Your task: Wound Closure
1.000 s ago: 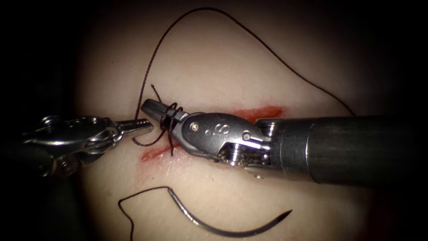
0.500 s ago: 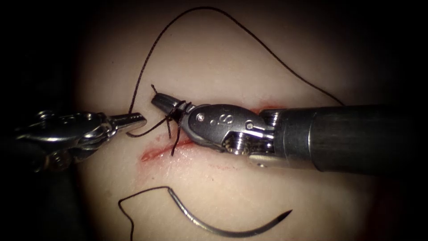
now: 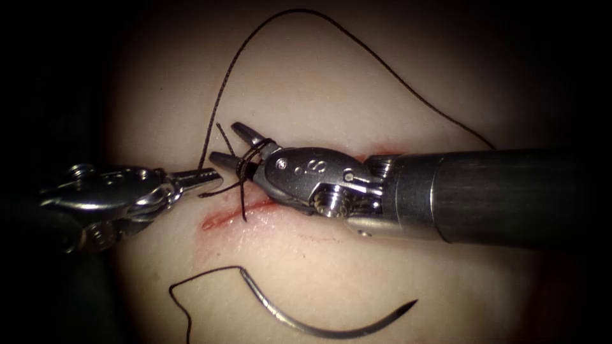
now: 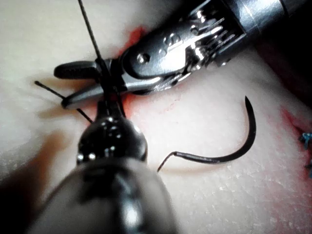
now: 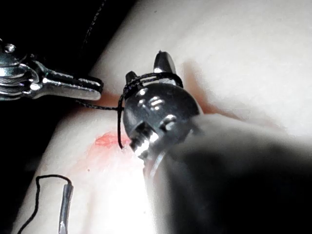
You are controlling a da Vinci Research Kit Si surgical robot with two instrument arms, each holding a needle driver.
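Endoscope: one needle [image 3: 319, 318] loose on tissue [image 3: 331, 83] | left hand [image 3: 207, 179] grips thread [image 3: 220, 108] | right hand [image 3: 233, 143] parted, thread-wrapped, holding nothing

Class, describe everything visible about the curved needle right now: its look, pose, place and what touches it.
The needle is a thin, dark, metallic-looking half-curve lying flat on the tissue, below the cut in the endoscope view, not in the tissue. Its pointed tip is at the picture's right end; its blunt end joins the thread at the left. Neither pincer holds it: the left pincer grips thread near the cut, and the right pincer stands open with thread looped around it.
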